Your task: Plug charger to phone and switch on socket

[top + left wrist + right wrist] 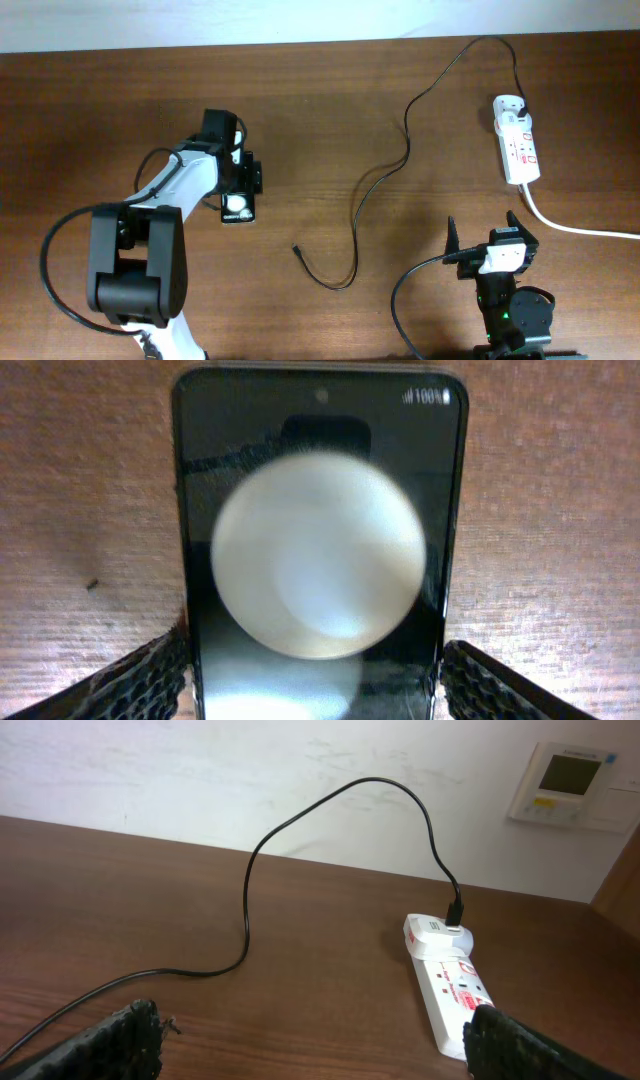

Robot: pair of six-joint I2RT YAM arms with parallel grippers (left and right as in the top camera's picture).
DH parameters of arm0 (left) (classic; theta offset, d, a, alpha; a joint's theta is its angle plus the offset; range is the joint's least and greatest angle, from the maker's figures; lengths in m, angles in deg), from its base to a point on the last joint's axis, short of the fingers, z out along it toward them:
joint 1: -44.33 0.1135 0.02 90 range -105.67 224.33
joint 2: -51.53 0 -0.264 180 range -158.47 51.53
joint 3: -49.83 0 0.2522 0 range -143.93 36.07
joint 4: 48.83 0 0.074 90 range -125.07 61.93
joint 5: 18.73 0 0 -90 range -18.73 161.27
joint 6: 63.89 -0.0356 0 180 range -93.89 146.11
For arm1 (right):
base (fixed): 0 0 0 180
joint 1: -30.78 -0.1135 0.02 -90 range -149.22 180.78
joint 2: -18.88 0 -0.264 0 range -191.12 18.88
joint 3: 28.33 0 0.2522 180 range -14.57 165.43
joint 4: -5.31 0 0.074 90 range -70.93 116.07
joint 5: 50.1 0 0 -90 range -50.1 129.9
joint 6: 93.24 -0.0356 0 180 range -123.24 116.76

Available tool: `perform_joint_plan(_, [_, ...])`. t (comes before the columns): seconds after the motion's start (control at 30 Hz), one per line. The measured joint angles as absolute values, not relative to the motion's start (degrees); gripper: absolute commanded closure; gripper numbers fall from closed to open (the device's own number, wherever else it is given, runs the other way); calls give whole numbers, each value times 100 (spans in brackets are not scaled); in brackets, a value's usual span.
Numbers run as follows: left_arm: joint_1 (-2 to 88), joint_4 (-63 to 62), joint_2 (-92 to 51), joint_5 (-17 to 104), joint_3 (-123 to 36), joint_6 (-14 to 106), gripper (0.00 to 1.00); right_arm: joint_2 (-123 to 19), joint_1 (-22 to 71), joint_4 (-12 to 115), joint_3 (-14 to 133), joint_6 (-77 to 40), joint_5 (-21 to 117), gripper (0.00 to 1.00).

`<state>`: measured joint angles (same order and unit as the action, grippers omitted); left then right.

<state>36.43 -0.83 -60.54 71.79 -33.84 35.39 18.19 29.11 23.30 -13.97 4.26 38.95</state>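
The black phone (238, 207) lies on the wooden table at centre left, and its screen fills the left wrist view (320, 560) with a big round white reflection. My left gripper (240, 190) straddles its middle, with a finger pressed against each long edge (315, 690). The black charger cable (405, 130) runs from the white adapter on the socket strip (518, 145) to its loose tip (296, 248), which lies right of the phone. My right gripper (485, 230) is open and empty, below the strip; the right wrist view (320, 1050) shows the strip (455, 995) and cable (248, 900) ahead.
The strip's thick white cord (580, 228) runs off to the right edge. A white wall (300, 780) stands behind the table's far edge, with a white control panel (565, 782) on it.
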Motion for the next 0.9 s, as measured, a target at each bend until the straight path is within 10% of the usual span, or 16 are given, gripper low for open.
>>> perform_joint_plan(0.9, [2596, 968, -5995, 7268, -3388, 4311, 1, 1819, 2911, 2330, -1397, 422, 3895, 1])
